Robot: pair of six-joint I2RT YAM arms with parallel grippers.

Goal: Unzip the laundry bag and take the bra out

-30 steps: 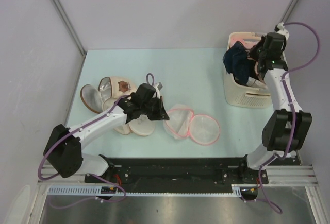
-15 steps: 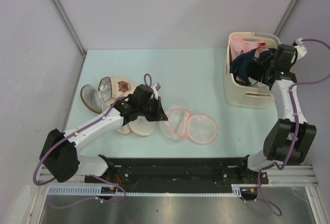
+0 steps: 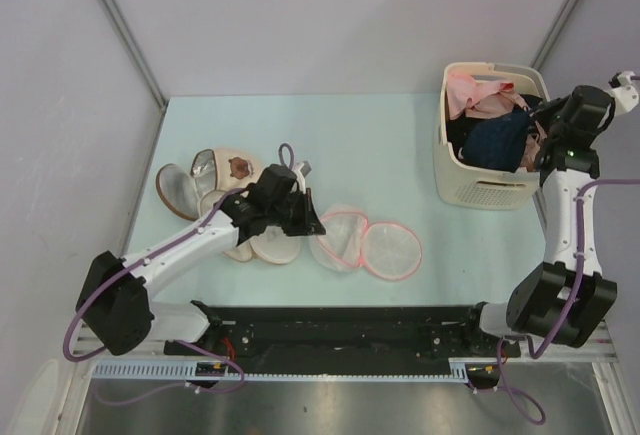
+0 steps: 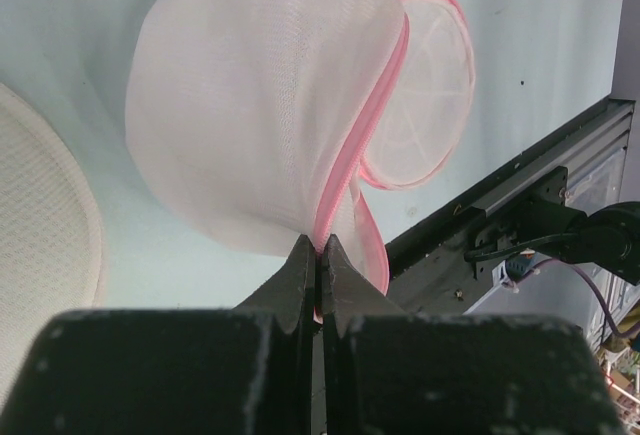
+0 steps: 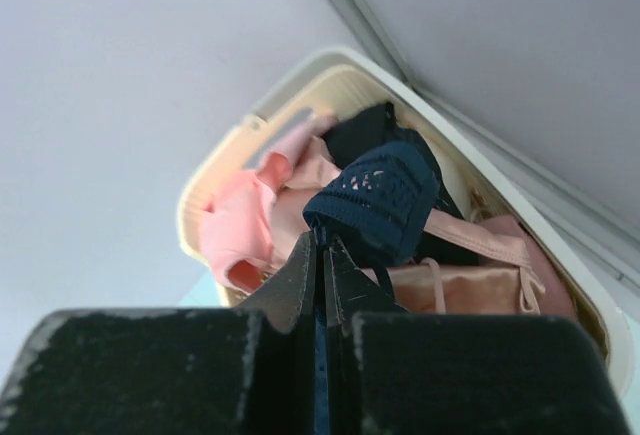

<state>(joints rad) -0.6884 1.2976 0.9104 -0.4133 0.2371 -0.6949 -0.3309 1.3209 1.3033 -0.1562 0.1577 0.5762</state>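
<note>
The laundry bag [image 3: 365,243] lies open on the table, two white mesh halves with a pink zip rim. My left gripper [image 3: 312,221] is shut on the pink rim [image 4: 345,170] at the bag's left edge; the mesh [image 4: 260,105] bulges in front of the fingers. My right gripper [image 3: 545,133] is shut on a strap of the navy bra [image 5: 385,200], which hangs into the cream basket [image 3: 480,190]. The bra [image 3: 497,140] lies over pink garments inside.
Pale shoes [image 3: 215,190] lie in a heap under and left of my left arm. The basket also holds pink garments [image 5: 240,230] and a black one [image 5: 360,130]. Grey walls close the back and sides. A black rail [image 3: 340,325] runs along the near edge.
My right gripper has carried the navy bra to the right, from above the basket's left edge to over its right side, and the bra now rests inside. The left gripper stays on the bag rim.
</note>
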